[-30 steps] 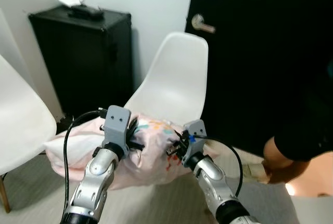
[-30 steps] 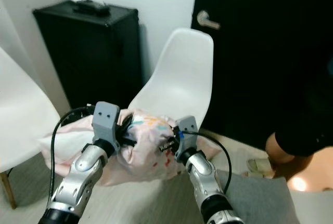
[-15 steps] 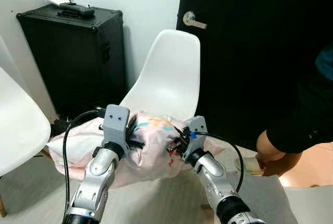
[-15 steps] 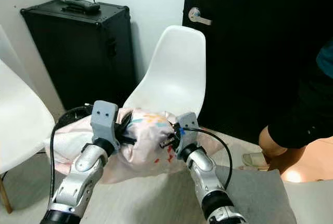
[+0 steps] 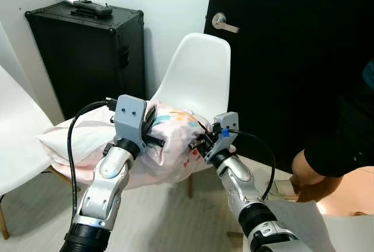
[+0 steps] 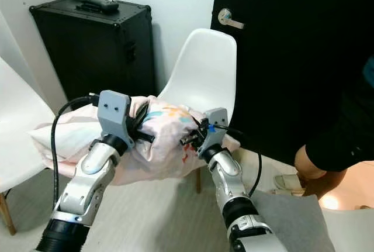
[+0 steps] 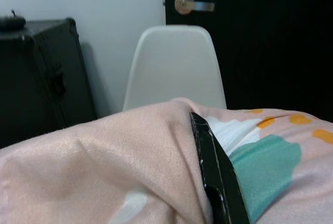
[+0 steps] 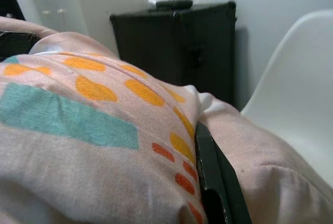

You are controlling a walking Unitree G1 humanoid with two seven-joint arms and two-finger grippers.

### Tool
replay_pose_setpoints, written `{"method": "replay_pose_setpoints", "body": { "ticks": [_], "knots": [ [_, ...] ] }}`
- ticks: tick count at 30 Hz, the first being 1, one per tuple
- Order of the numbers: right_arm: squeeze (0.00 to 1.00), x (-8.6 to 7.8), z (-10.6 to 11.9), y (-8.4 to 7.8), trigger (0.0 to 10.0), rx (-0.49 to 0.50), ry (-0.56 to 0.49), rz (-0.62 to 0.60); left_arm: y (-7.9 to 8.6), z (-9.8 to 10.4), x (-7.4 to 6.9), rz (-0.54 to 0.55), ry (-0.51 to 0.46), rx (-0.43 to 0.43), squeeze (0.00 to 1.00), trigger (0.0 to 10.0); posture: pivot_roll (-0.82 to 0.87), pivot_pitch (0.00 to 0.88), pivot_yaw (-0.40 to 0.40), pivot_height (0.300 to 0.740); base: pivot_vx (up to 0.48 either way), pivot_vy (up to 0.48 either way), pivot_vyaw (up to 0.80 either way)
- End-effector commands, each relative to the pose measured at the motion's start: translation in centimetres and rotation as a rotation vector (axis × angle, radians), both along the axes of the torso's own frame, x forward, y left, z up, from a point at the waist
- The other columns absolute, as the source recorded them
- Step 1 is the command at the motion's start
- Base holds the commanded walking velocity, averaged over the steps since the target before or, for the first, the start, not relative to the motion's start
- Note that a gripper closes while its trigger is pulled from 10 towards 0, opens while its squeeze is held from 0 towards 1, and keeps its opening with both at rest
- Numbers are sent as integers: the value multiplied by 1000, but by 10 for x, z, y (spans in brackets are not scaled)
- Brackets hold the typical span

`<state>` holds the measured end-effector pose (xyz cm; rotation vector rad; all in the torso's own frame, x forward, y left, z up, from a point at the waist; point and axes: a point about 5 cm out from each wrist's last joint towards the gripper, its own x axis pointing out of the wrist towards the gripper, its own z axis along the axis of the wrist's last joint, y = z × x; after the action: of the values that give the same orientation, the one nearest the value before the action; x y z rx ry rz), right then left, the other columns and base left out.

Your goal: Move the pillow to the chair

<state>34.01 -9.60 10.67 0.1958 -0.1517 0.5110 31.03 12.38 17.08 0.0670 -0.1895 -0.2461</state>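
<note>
I hold the pink pillow [image 5: 169,147] pinched between both grippers, left gripper [image 5: 151,135] and right gripper [image 5: 197,142] each clamped into its fabric. It hangs crosswise directly before the white chair [image 5: 198,82], over the seat's front edge.

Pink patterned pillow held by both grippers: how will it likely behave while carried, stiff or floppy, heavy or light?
Probably floppy: the pink patterned pillow bunches where the left gripper and right gripper pinch it, and its free end droops leftward. Likely light for its bulk, since two fabric pinches hold it above the white plastic chair. The fabric could slip.
</note>
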Motion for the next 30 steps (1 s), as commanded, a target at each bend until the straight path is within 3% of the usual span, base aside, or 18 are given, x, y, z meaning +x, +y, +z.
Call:
{"method": "replay_pose_setpoints", "body": {
  "ticks": [1, 8, 24, 30],
  "knots": [
    [0, 10, 29, -16, 10000, 69, -124, -103, 9, 12, 5, 33, -49, 9, 0, 10000, 136, 0, -66, 740, 304, 0, 0],
    [0, 15, 32, -22, 10000, 82, -126, -151, 11, 26, 12, 25, -84, 16, 0, 10000, 134, 0, -64, 740, 334, 0, 0],
    [0, 12, 24, -21, 10000, 55, -103, -153, 12, 25, 14, 18, -77, 26, 0, 10000, 138, 0, -58, 740, 372, 0, 0],
    [0, 15, 24, -24, 10000, 57, -85, -185, 12, 32, 16, 7, -94, 34, 0, 10000, 141, 0, -58, 740, 374, 0, -773]
  ]
}}
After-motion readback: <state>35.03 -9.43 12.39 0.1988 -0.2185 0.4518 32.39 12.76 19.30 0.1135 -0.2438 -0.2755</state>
